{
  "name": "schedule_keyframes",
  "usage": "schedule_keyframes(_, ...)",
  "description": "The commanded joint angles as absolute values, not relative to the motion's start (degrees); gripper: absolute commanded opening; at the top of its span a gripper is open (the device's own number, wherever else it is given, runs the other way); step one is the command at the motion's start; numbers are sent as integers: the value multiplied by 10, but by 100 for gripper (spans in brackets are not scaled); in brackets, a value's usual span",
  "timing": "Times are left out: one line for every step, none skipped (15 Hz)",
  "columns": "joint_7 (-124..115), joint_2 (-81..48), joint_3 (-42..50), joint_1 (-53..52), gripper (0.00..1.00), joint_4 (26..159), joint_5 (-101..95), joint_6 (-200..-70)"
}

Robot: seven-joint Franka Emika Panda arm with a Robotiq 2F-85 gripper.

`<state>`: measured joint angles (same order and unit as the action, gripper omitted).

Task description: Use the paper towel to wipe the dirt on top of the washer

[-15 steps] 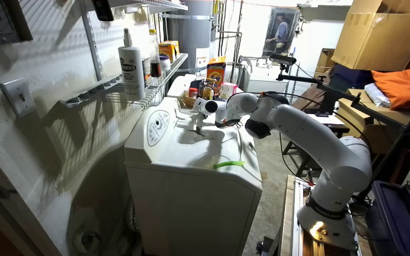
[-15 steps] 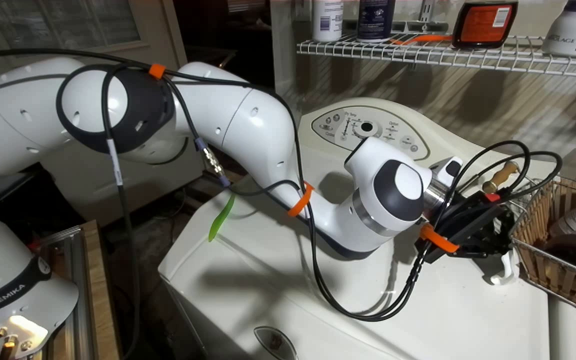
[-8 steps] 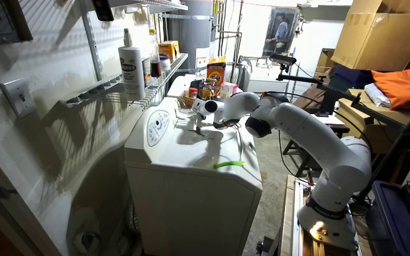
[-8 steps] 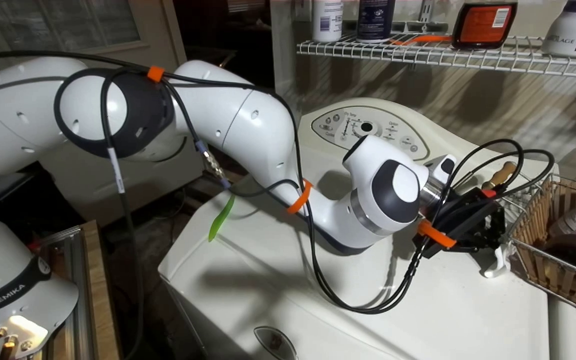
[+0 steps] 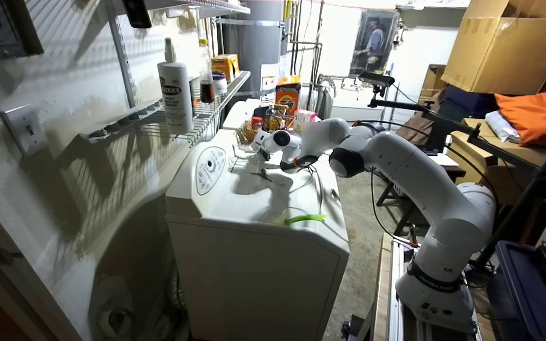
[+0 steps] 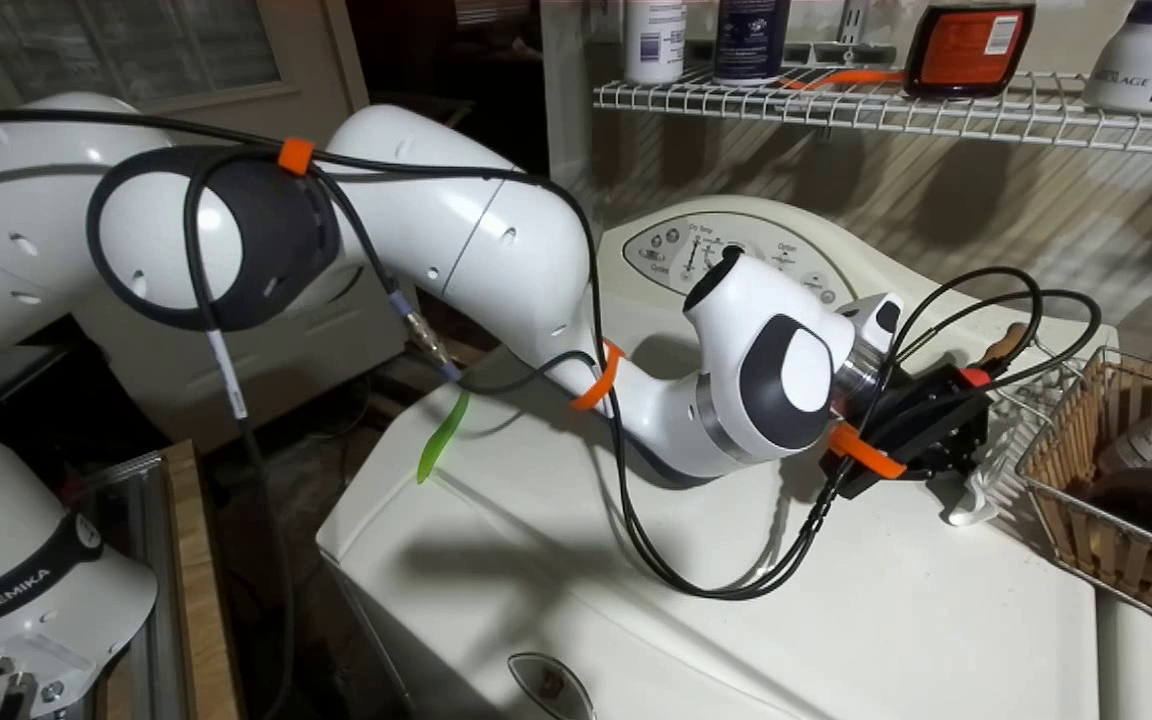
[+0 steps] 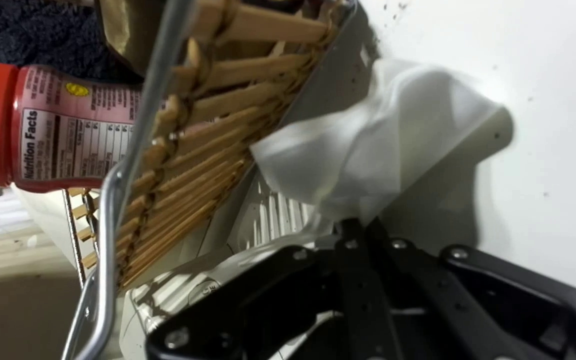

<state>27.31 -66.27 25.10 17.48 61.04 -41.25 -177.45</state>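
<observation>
- The gripper [image 7: 360, 227] is just beside the basket [image 7: 248, 67], its fingers together, pinched on the paper towel [image 7: 393, 135].
- The paper towel, white and wrinkled, fans out from the fingertips close to the slats of the basket; from where I stand I can't tell whether its loose end touches the washer [image 6: 886, 630].
- The washer spreads out white beside the basket, and dark specks [image 7: 402, 6] dot its top just by the basket's edge.
- A red-lidded jar [image 7: 68, 130] sits inside the basket, its printed label showing.
- In both exterior views the arm [image 6: 516, 250] stretches over the washer, its far end near the basket.
- A slim green thing [image 6: 444, 437] lies on the washer, well apart from the basket.
- The control panel [image 6: 676, 250] also stands well apart from the basket, partly hidden behind the arm in an exterior view.
- A wire shelf [image 6: 836, 116] runs higher up than the basket, with bottles [image 6: 654, 45] on it.
</observation>
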Motion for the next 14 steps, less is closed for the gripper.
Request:
schedule_keyframes(329,-606,154,213,1,670,-414,-1753)
schedule_keyframes(335,-600,139,221,1,675,-411,-1746)
schedule_keyframes(350,-591,117,234,1,681,-403,-1738)
schedule_keyframes(358,-582,99,244,1,689,-401,-1727)
schedule_keyframes(368,-575,79,255,1,696,-398,-1715)
schedule_keyframes(377,-567,61,265,1,703,-396,-1702)
schedule_keyframes(390,-558,38,278,1,712,-392,-1691)
schedule_keyframes(407,-551,10,294,1,721,-388,-1681)
schedule_keyframes(422,-545,-15,309,1,727,-382,-1672)
schedule_keyframes(444,-539,-49,329,1,735,-375,-1664)
schedule_keyframes(464,-536,-78,346,1,740,-366,-1651)
schedule_keyframes(485,-532,-109,363,1,745,-355,-1636)
schedule_keyframes(498,-533,-129,376,1,745,-348,-1623)
schedule_keyframes(510,-534,-149,387,1,743,-339,-1607)
